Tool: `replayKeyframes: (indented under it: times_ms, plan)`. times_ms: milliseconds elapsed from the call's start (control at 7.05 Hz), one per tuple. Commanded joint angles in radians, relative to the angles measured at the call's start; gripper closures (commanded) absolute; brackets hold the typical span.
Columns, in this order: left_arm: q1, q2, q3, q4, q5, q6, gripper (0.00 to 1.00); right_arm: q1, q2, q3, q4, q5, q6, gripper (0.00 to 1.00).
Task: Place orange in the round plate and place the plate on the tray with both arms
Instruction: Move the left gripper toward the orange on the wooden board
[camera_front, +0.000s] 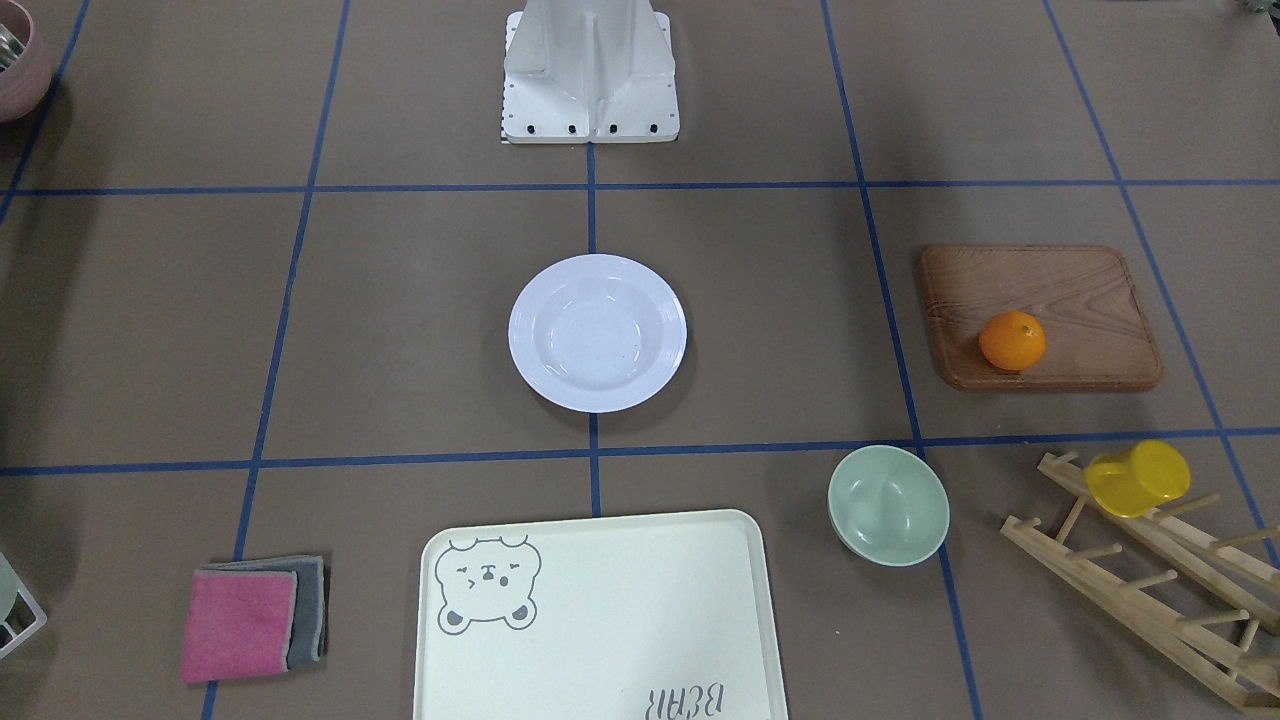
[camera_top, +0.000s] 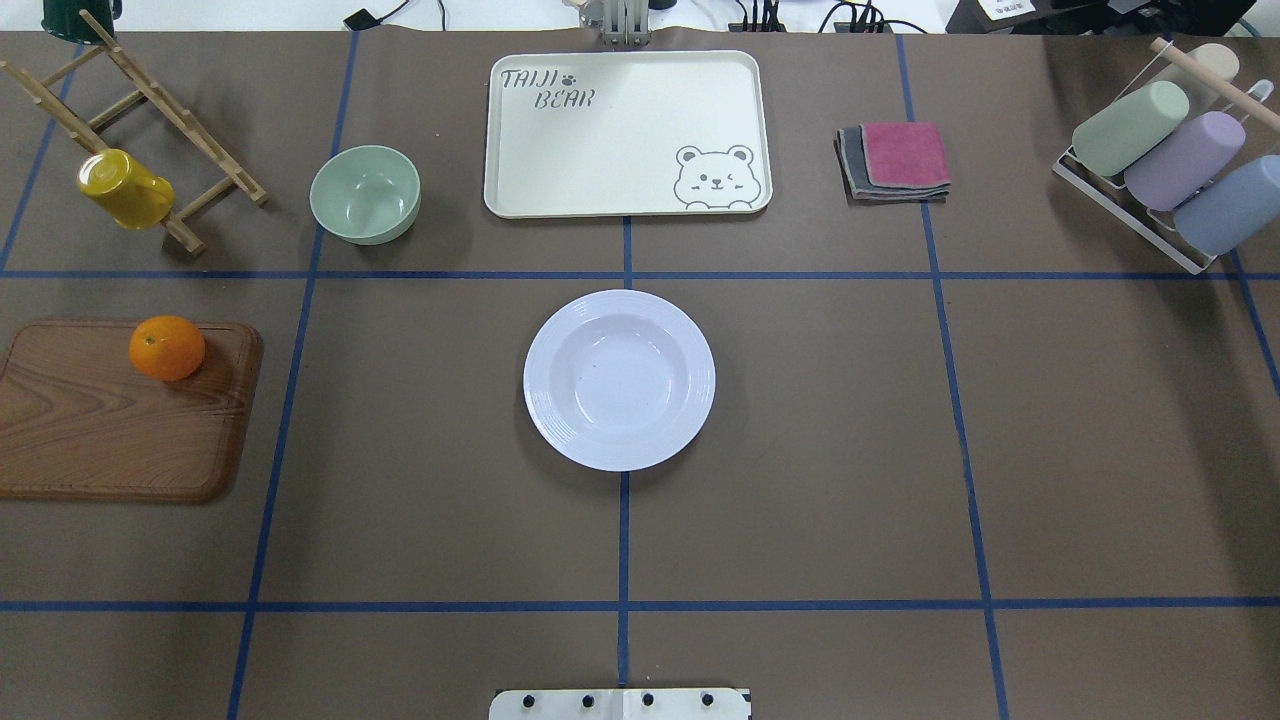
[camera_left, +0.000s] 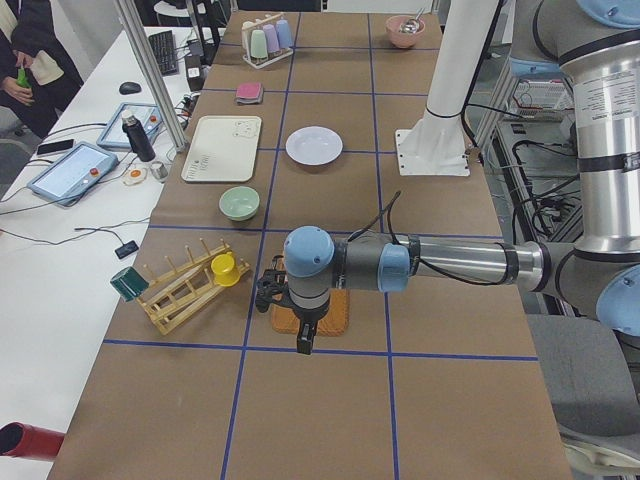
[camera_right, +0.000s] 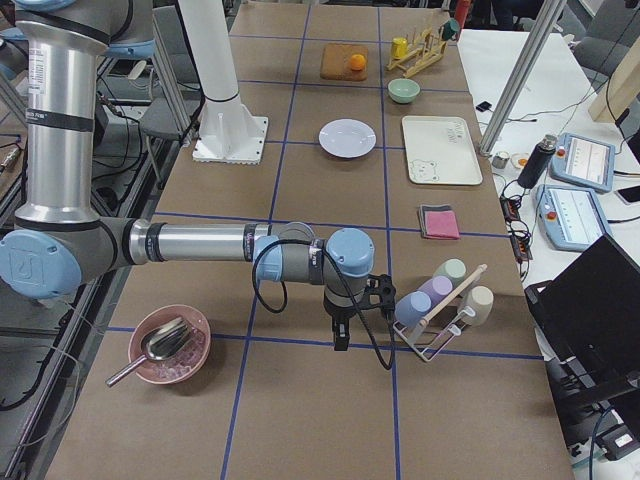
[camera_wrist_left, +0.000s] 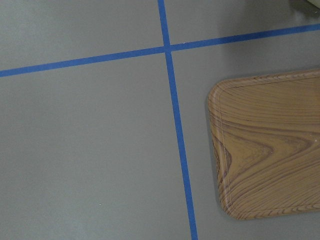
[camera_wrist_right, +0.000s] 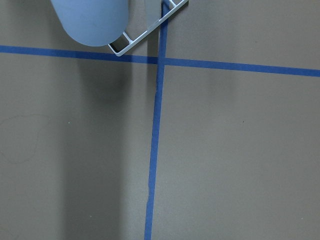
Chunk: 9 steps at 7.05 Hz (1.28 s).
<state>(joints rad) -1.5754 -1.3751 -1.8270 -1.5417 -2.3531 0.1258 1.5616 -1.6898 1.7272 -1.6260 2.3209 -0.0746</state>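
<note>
The orange (camera_top: 167, 347) sits on the far corner of a brown wooden board (camera_top: 100, 420) at the table's left side. The white round plate (camera_top: 619, 380) stands empty at the table's centre, and the cream bear tray (camera_top: 620, 130) lies beyond it, also empty. My left gripper (camera_left: 303, 338) hangs over the board's outer end, seen only in the exterior left view, so I cannot tell its state. My right gripper (camera_right: 340, 338) hangs at the opposite end beside the cup rack (camera_right: 440, 310); its state also cannot be told. Neither wrist view shows fingers.
A pale-green bowl (camera_top: 365, 193) stands left of the tray. A yellow cup (camera_top: 124, 188) hangs on a wooden rack (camera_top: 150, 130). Folded pink and grey cloths (camera_top: 895, 160) lie right of the tray. A pink bowl with a spoon (camera_right: 170, 345) sits near the right arm.
</note>
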Motion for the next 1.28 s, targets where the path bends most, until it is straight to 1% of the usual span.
replayKeyframes:
  times_ms: [0, 284, 425, 567, 709, 851, 993, 1134]
  plan:
    - [-0.002, 0.002, -0.017, 0.0, -0.001, 0.0, 0.02, 0.0, -0.002, 0.0, 0.002, 0.0, -0.001, 0.0]
    - [-0.002, -0.001, -0.025, 0.002, 0.005, -0.008, 0.02, 0.0, 0.001, 0.008, 0.002, -0.002, 0.003, 0.0]
    - [0.0, -0.016, -0.05, -0.002, 0.0, -0.011, 0.02, 0.0, 0.008, 0.011, 0.021, -0.002, 0.004, 0.0]
    - [0.002, -0.06, -0.055, -0.026, 0.002, -0.008, 0.02, 0.0, 0.012, 0.011, 0.073, -0.002, 0.006, 0.0]
    - [0.0, -0.117, -0.032, -0.056, -0.008, -0.006, 0.02, -0.002, 0.012, 0.006, 0.209, -0.003, 0.009, 0.0]
    - [0.0, -0.11, -0.047, -0.075, -0.009, -0.006, 0.02, -0.005, 0.012, 0.003, 0.278, 0.002, 0.012, 0.0]
    - [0.002, -0.117, -0.067, -0.109, -0.011, -0.018, 0.02, -0.011, 0.013, 0.012, 0.287, 0.014, 0.012, 0.0]
    - [0.038, -0.131, -0.063, -0.147, -0.017, -0.106, 0.02, -0.043, 0.015, 0.012, 0.299, 0.047, 0.015, 0.0]
